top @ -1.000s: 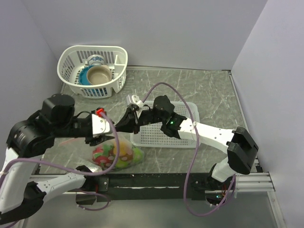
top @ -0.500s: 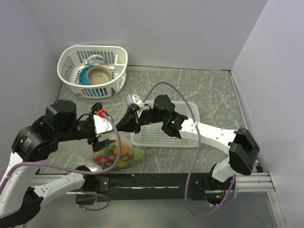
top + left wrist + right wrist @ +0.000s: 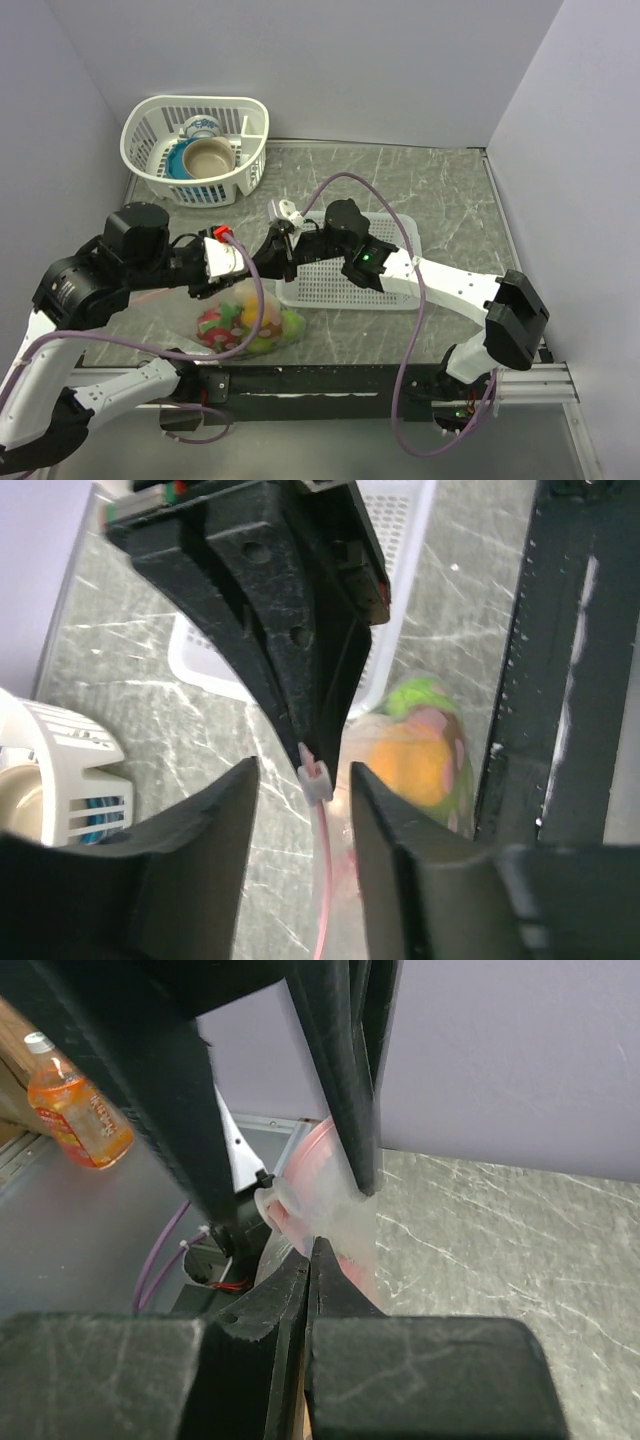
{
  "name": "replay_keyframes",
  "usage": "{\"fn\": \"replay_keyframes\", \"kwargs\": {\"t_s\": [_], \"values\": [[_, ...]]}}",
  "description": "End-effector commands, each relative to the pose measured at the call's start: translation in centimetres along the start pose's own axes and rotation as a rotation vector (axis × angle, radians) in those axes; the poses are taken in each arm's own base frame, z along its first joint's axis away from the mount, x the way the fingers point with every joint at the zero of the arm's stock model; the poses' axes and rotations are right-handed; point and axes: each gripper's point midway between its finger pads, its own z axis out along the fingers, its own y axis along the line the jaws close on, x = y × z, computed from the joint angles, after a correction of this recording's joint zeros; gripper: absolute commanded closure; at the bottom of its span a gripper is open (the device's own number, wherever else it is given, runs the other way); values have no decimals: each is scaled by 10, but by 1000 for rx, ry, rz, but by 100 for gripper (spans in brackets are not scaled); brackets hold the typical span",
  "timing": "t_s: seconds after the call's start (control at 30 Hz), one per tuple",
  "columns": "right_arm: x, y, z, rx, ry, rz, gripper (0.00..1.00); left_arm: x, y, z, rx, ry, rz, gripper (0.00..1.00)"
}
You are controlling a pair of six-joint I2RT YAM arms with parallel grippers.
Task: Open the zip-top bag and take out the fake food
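– Clear plastic with a pink strip: where is the bag (image 3: pixel 262 322)?
– On the desk (image 3: pixel 430 190), at the near edge, left of the middle. Its belly lies on the stone-patterned top and its upper edge is drawn up toward the two arms.
– And the food (image 3: pixel 405 765)?
– Inside the bag. From the left wrist I see an orange piece with a green one just beyond it. From above there are red, yellow and green pieces packed together.
– What are the right fingers (image 3: pixel 265 1305) doing?
– They're closed, pinching the bag's top edge just beside the white slider (image 3: pixel 315 778).
– The left fingers (image 3: pixel 200 850)?
– They stand apart, one on each side of the pink strip (image 3: pixel 322 880), which runs down the gap between them. I see space on both sides, so they grip nothing.
– Is the zip open?
– I cannot tell, because the arms cover the mouth from above and the wrist views are too close.
– What else is on the desk?
– A flat basket (image 3: pixel 390 235) lies just right of the bag, under the right arm. A round basket (image 3: pixel 150 120) sits in the far left corner, holding bowls (image 3: pixel 207 158) and a cup (image 3: pixel 201 127).
– Anything off the desk?
– An orange bottle (image 3: pixel 75 1110), seen from the right wrist, on a grey surface beyond the near edge.
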Motion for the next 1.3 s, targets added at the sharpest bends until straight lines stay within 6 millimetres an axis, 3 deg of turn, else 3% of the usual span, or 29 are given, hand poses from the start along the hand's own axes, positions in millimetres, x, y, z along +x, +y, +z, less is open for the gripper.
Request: {"fn": "replay_keyframes", "kwargs": {"t_s": [0.0,0.03,0.2,0.43,0.8,0.97,1.03,1.07,1.13,1.17,1.23,1.27], "values": [[-68,14,-5,-15,-127,-152,100,-4,-6,1,63,8,18,56],[-68,15,-5,-20,-129,-148,100,-4,-6,3,70,13,13,60],[-67,18,-7,-23,-131,-147,100,-5,-1,2,47,13,19,61],[-68,16,-11,3,-132,-171,100,-1,2,-3,22,37,32,99],[-80,14,-16,44,-167,-202,100,5,7,-11,-30,63,42,99],[-90,13,-25,89,-213,-204,100,23,9,-14,-69,125,45,99],[-97,11,-34,138,-256,-218,100,34,10,-17,-99,154,47,99],[-90,9,-37,162,-259,-204,100,39,17,-19,-145,172,49,99],[-105,11,-48,207,-320,-231,100,43,24,-26,-235,167,19,99],[-102,6,-53,257,-335,-218,100,40,31,-29,-282,149,2,99],[-119,7,-67,318,-420,-217,100,38,43,-37,-373,131,-41,99],[-112,0,-73,372,-437,-194,100,41,44,-38,-383,139,-48,99]]}}
